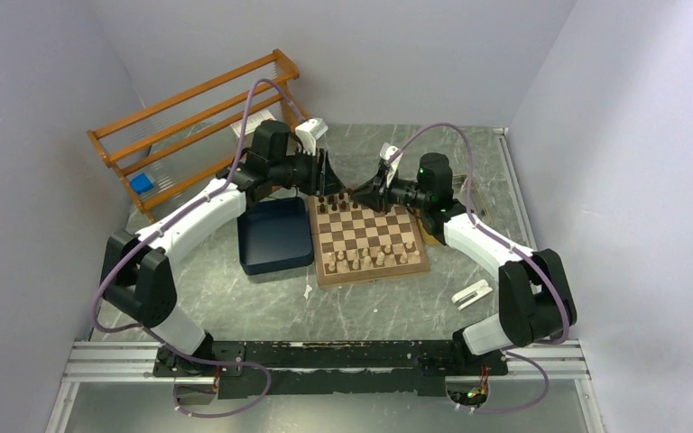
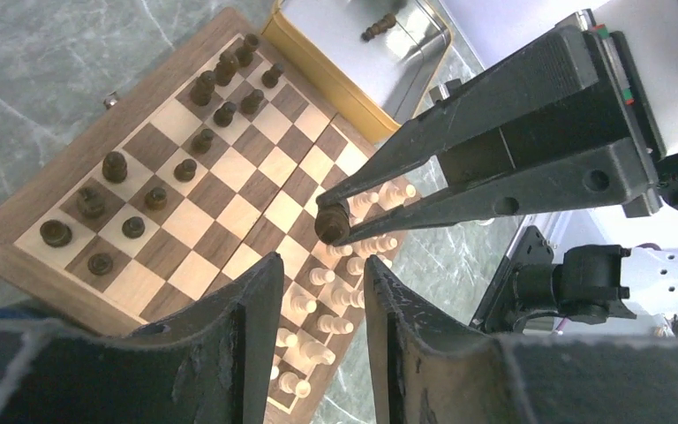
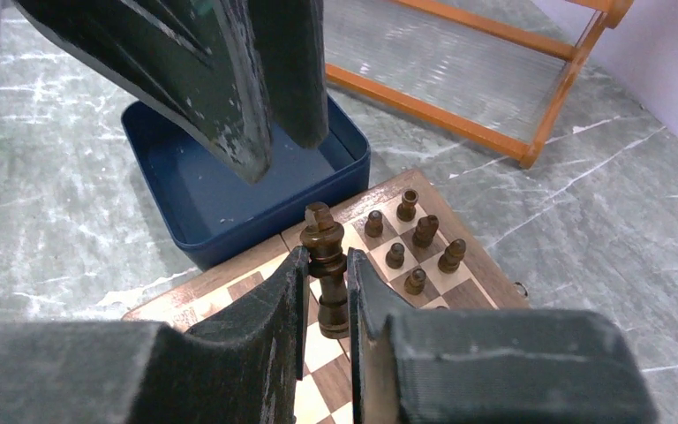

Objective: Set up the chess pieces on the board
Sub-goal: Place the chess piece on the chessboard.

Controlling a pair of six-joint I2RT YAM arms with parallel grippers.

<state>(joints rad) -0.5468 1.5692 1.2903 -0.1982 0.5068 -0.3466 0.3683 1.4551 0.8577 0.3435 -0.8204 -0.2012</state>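
We are finding no text, label, brand, number or sign that can be read in any of the three views.

walls [image 1: 54, 72] pale grey, plain | tabletop [image 1: 370, 311] grey marbled | wooden rack [image 1: 194, 122] orange, back-left corner | light even
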